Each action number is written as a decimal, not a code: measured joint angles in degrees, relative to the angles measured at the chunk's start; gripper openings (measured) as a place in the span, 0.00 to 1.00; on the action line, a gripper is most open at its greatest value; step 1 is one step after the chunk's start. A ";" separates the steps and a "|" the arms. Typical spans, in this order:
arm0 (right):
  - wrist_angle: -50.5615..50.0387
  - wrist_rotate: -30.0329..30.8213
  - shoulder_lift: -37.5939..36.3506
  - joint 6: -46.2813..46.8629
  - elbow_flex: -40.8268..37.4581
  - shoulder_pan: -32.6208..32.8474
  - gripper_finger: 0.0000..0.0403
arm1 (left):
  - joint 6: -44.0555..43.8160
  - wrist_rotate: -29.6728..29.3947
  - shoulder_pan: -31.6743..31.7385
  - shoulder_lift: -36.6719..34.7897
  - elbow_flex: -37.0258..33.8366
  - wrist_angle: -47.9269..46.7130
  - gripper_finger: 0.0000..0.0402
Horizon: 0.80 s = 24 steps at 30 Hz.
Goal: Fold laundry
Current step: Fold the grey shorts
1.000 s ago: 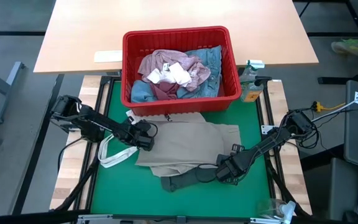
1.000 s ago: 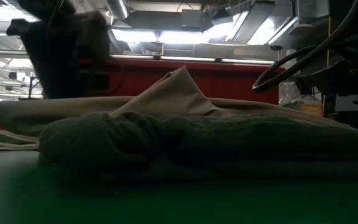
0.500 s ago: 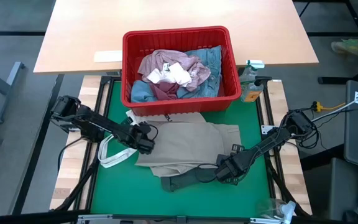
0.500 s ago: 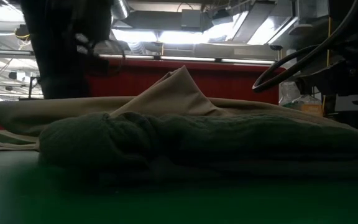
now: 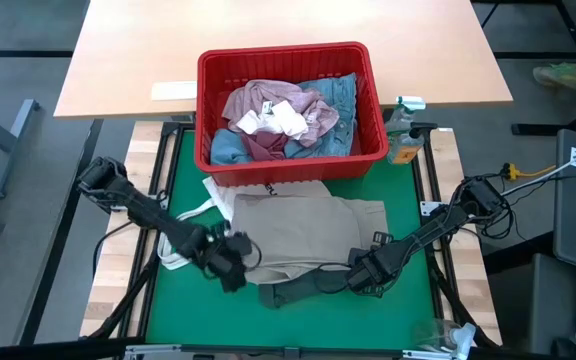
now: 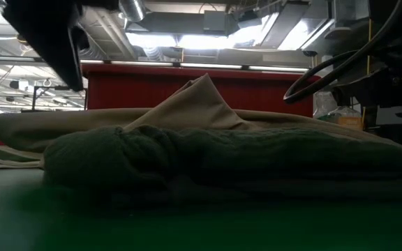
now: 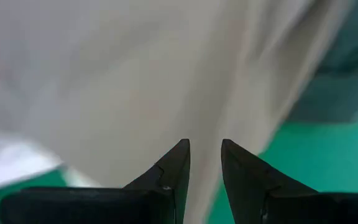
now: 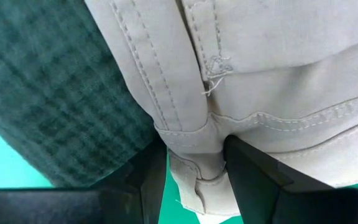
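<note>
The beige trousers (image 5: 308,232) lie spread on the green mat, with one fold standing up in a peak (image 6: 201,94). A dark green top (image 5: 293,291) lies bunched along their near edge, partly under them. My right gripper (image 5: 368,272) points down at the trousers' near right corner and is shut on them. My left gripper (image 5: 230,270) hovers above the trousers' near left corner. In the left wrist view it (image 7: 205,163) is open, with nothing between its fingers. More laundry fills the red basket (image 5: 208,110). My right gripper pinches a stitched, folded hem of the beige trousers (image 8: 194,163) between its two fingers, several layers thick. The fingers come from above, pointing down. The hem sits beside the dark green top (image 8: 61,106), and the rest of the trousers lies flat on the mat.
A white tote bag (image 5: 183,245) lies at the trousers' left side, partly under them. The red basket stands at the mat's far edge, with a spray bottle (image 5: 403,130) at its right. Bare green mat (image 5: 408,215) shows at the right and along the near edge.
My left gripper has left the trousers' left edge, risen and swung toward the table's near edge, turning as it went. It now stands over the near left corner. The trousers, the green top and my right gripper have stayed where they were.
</note>
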 joint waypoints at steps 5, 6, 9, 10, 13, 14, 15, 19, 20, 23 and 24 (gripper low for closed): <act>-0.01 -0.01 0.00 0.00 0.00 0.00 0.41 | 5.24 -9.71 -4.73 0.02 -1.49 11.41 0.22; 0.01 -0.01 0.00 0.00 0.00 0.00 0.41 | 7.23 -11.17 -5.31 0.02 -2.13 13.77 0.22; 0.01 0.00 0.00 0.00 0.00 0.00 0.41 | 12.30 -13.19 -6.25 0.02 -4.51 21.59 0.22; 0.01 -0.01 0.00 -0.02 0.00 0.00 0.41 | 13.66 -13.42 -6.27 0.02 -5.31 23.74 0.22; 0.01 0.00 0.00 0.00 0.00 0.00 0.41 | 16.38 -13.67 -6.07 0.02 -7.92 29.06 0.22; 0.03 -0.01 0.00 0.00 0.00 0.00 0.41 | 16.88 -13.65 -5.88 0.02 -8.78 30.23 0.22; 0.03 -0.01 0.00 0.00 0.00 0.00 0.41 | 17.19 -13.65 -5.70 0.02 -9.48 31.19 0.22; 0.07 -0.01 0.00 0.00 0.00 0.00 0.41 | 17.50 -12.85 -5.10 0.02 -12.05 32.82 0.22; 0.08 -0.01 0.00 0.00 0.00 0.00 0.41 | 17.49 -11.86 -5.06 0.02 -12.45 32.41 0.22; 0.10 0.00 0.00 0.00 0.00 0.02 0.41 | 16.24 -8.39 -5.21 0.02 -12.76 28.53 0.22; 0.10 -0.01 0.00 0.00 0.00 0.02 0.41 | 15.53 -7.41 -5.41 0.02 -12.76 26.64 0.22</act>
